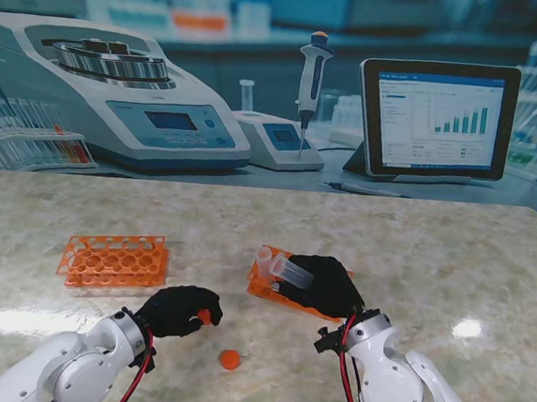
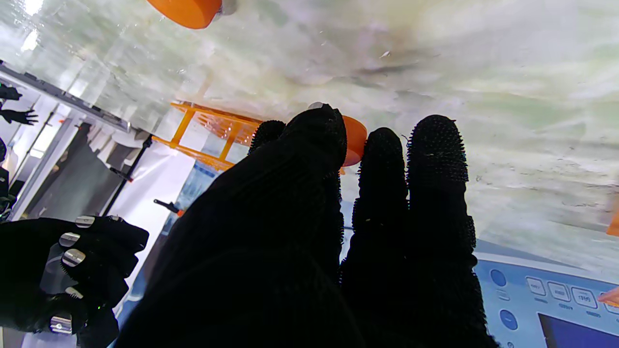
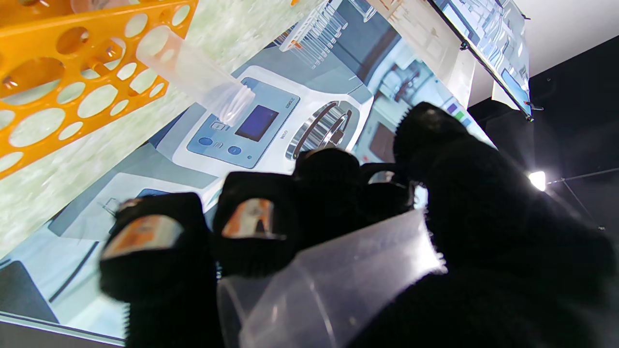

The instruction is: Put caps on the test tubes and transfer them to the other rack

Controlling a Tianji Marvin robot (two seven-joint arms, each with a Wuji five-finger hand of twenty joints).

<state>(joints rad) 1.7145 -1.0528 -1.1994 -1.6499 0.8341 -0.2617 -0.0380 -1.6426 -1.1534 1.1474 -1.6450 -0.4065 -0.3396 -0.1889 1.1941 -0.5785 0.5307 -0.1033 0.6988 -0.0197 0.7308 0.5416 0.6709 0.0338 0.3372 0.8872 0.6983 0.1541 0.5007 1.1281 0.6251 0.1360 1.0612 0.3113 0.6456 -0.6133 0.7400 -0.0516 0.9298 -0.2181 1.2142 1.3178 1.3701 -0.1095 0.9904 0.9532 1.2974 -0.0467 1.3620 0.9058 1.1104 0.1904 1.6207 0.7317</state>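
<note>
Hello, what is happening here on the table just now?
The right hand holds a clear, uncapped test tube over the right rack, where another open tube stands. The left hand pinches an orange cap. A second cap lies on the table. The left rack looks empty.

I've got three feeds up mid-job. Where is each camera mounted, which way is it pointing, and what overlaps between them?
Stand view: above the shoulders, looking down at the marble table; both arms show, left hand pinching an orange cap, right hand gripping a clear test tube.
Left wrist view: along the left hand's fingers, picture upside down; the cap peeks between fingertips.
Right wrist view: along the right hand, over the held tube.
Shared: the loose cap appears in stand and left wrist views.
</note>
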